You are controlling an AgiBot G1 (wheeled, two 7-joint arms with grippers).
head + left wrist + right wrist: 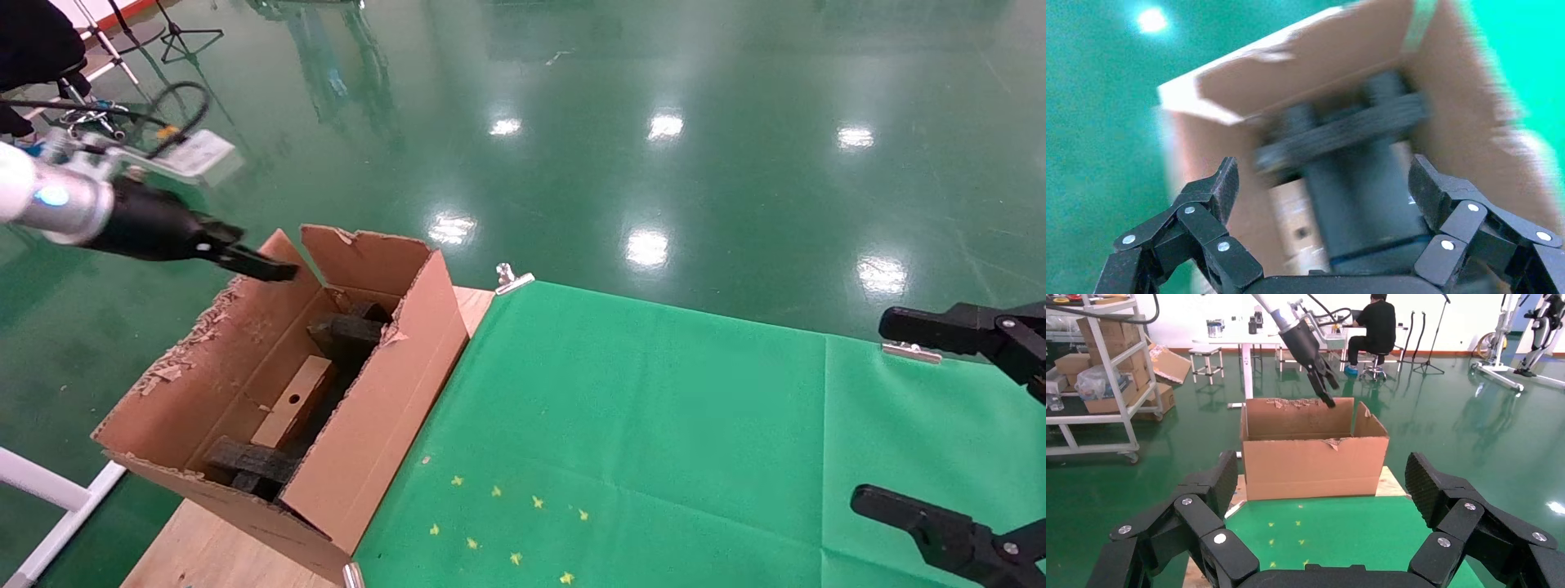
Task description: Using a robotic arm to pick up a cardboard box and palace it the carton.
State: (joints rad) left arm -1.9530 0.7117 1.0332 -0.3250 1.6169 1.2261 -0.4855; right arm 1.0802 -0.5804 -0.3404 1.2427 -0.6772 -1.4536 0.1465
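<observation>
Left tool point(274, 269) spread, empty, hovering at carton point(245, 371) far-left rim. Box point(294, 402) directly below it, lying inside carton between foam blocks point(347, 331). Right tool point(878, 412) spread, parked over green worktop point(654, 425), well clear of carton.

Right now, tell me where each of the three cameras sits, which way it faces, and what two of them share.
Head view: on the robot's head, looking down at the carton and green cloth; left claw above the carton's rim, right claw open.
Left wrist view: behind the open left claw, facing into the carton.
Right wrist view: behind the right claw, facing the carton side-on.
Shared: all show the carton.
</observation>
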